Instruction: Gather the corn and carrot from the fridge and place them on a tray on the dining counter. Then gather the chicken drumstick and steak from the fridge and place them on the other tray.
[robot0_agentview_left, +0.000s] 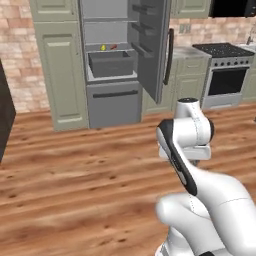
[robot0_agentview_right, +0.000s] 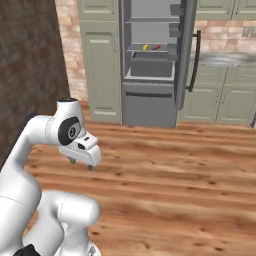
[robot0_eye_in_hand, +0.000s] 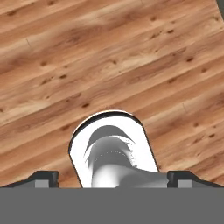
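Corn sits as a small yellow speck on a shelf inside the open fridge, with a small red-orange bit, likely the carrot, just beside it on the same shelf, right above the pulled-out grey drawer. Both are too small to read a long axis. In the right base view the same pair shows as corn and carrot on that shelf.

Relation that matters: the veg lies far ahead of and higher than the gripper, well apart, with a wide stretch of wood floor between. The gripper hangs low near the base, pointing down at the floor, not toward the fridge. Fingertips stand wide apart at the edges of the hand view, nothing between them, nothing held.

Fridge door is swung open to the right of the shelf, so the opening is clear from the front. Judgement: the base has to close the gap first, then the arm must lift and tip forward to reach shelf height.
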